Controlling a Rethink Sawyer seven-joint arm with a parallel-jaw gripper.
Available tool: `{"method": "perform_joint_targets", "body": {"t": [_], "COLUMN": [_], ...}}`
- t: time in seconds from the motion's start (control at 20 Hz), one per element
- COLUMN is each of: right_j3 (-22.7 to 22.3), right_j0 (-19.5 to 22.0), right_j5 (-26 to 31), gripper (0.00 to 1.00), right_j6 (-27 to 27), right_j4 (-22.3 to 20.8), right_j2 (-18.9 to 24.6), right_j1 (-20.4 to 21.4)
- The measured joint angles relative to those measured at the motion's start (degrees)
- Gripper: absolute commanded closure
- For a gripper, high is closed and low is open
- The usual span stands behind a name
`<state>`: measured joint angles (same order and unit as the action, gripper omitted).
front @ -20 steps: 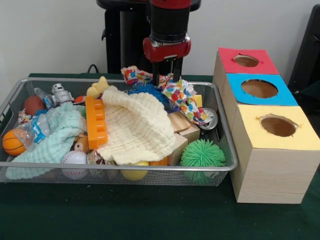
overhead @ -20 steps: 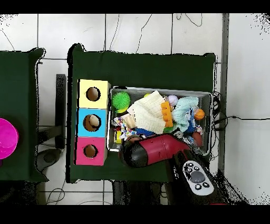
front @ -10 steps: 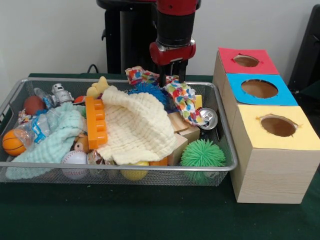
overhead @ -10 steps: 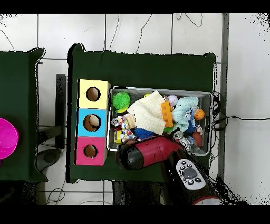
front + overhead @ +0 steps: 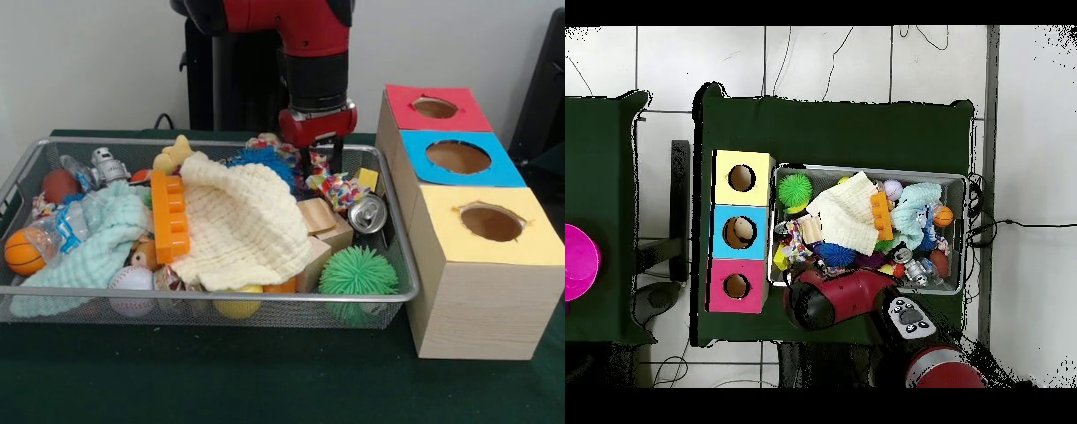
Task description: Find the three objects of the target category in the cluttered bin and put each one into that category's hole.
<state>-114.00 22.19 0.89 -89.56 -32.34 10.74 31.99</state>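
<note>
- The gripper (image 5: 321,157) hangs over the far right part of the wire bin (image 5: 402,291), and its jaws are wide open on the multicoloured patterned cloth (image 5: 340,188)
- That cloth lies on the clutter just beside a silver can (image 5: 366,213) lying on its side
- The red and black arm (image 5: 865,298) crosses the bin's edge in the overhead view and hides the gripper there
- A cream knitted cloth (image 5: 243,223) drapes over the middle of the bin, touching an orange toy brick (image 5: 169,215) on its left
- A pale green cloth (image 5: 97,249) lies at the left, near an orange ball (image 5: 21,251) and a white baseball (image 5: 131,286)
- A green spiky ball (image 5: 357,272) sits in the near right corner
- Beside the bin on the dark green tabletop (image 5: 265,380) stand 3 wooden boxes with holes: red (image 5: 434,107), blue (image 5: 457,156) and yellow (image 5: 491,222)
- Something pale seems to lie inside the blue box's hole (image 5: 742,231) in the overhead view
</note>
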Motion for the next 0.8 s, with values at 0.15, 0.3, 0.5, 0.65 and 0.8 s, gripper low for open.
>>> {"method": "perform_joint_targets", "body": {"t": [0.15,0.3,0.5,0.65,0.8], "right_j3": [0.29,0.48,0.56,0.54,0.51], "right_j0": [0.18,0.30,0.30,0.30,0.14], "right_j5": [-1.80,-3.33,-3.37,-3.34,-2.15], "gripper": [1.00,1.00,1.00,1.00,1.00], "right_j6": [-0.01,-0.01,-0.01,-0.01,-0.01], "right_j4": [0.02,0.01,0.47,0.99,2.56], "right_j2": [-0.60,-1.02,-1.05,-1.05,-1.04], "right_j1": [-0.19,-0.40,-0.85,-0.87,-0.56]}}
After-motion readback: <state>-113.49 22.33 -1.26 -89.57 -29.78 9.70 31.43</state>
